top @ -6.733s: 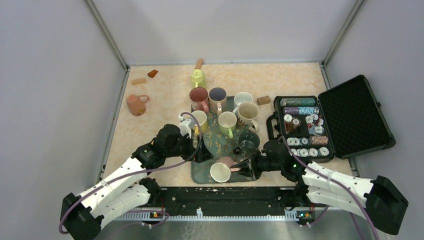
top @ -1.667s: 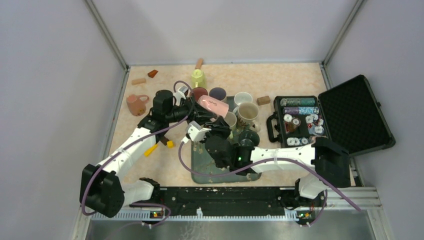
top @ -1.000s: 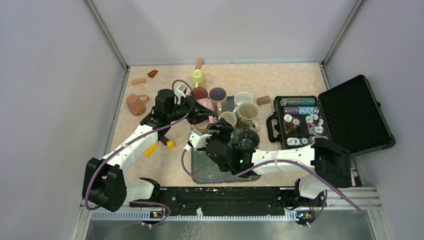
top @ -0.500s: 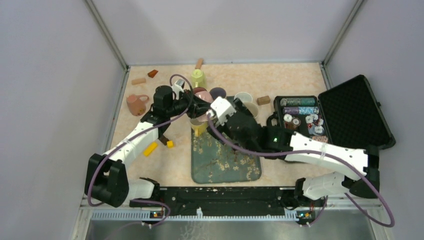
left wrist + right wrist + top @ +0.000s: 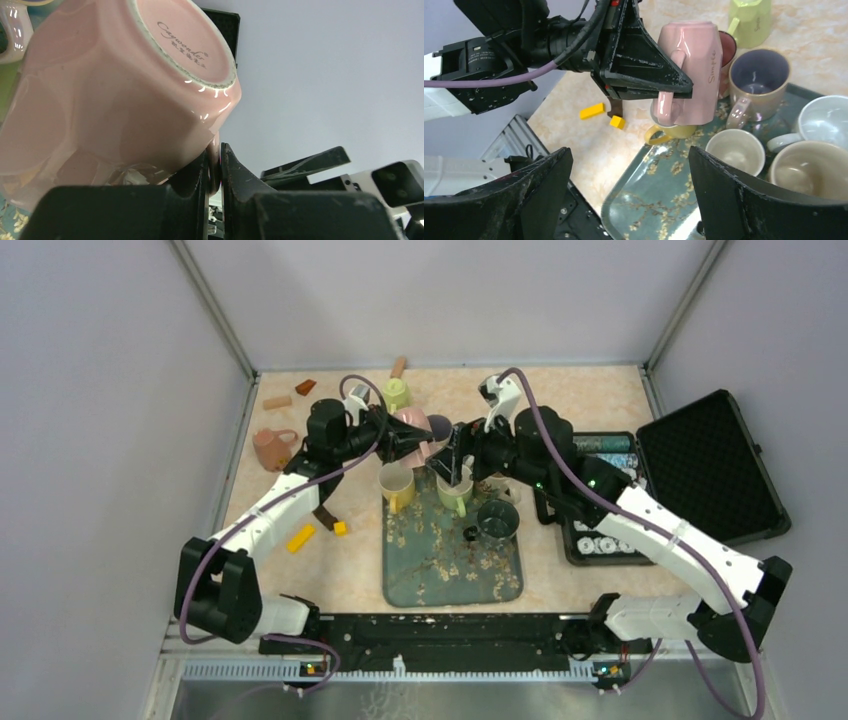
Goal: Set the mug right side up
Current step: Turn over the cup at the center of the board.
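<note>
Moved since half a second ago: right arm (image 5: 640,525), swung back rightward off the pink ceramic mug (image 5: 689,65).

Room: plain grey walls (image 5: 100,440).
Surface: beige mottled tabletop (image 5: 580,400).

- Salmon ceramic mug (image 5: 270,450): well left of the left gripper (image 5: 214,160).
- Yellow wooden bar (image 5: 300,538) and small yellow cube (image 5: 341,528): to its near left.
- Left gripper: clamped on the pink mug's handle. Mug raised, base up, mouth down.
- Yellow ceramic mug (image 5: 397,487): directly below the held mug, at the far-left corner of the teal floral tray (image 5: 450,570).
- Right gripper (image 5: 630,155): jaws wide apart, empty, just right of the pink mug and facing it.
- Black hard case of poker chips (image 5: 700,470): lid open, well right of the right gripper.
</note>
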Controlling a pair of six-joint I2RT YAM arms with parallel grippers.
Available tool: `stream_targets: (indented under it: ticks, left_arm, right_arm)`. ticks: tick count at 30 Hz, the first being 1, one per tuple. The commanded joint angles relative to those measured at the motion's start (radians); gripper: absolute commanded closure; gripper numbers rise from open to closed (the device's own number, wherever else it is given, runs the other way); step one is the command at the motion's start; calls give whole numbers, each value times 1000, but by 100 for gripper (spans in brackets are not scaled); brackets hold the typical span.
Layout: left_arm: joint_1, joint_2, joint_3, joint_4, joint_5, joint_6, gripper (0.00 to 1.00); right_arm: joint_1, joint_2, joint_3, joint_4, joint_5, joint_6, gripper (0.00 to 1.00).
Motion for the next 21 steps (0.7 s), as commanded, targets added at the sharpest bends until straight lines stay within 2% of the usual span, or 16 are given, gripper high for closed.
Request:
stream_targets:
  ticks: [1, 5, 8, 16, 21]
  left_arm:
    - [5, -9, 72, 87, 6, -18, 100]
    - [5, -11, 95, 50, -3, -10, 100]
    - [3, -12, 109, 21, -6, 7, 100]
    - [-14, -9, 124, -30, -23, 42, 100]
    - [-30, 7, 148, -69, -30, 74, 100]
  right_arm:
    - [1, 17, -57, 151, -22, 71, 18]
    - [6, 50, -72, 158, 76, 13, 29]
    - [40, 79, -63, 162, 161, -42, 30]
    - [70, 173, 6, 162, 252, -72, 40]
    - [98, 221, 37, 149, 315, -83, 41]
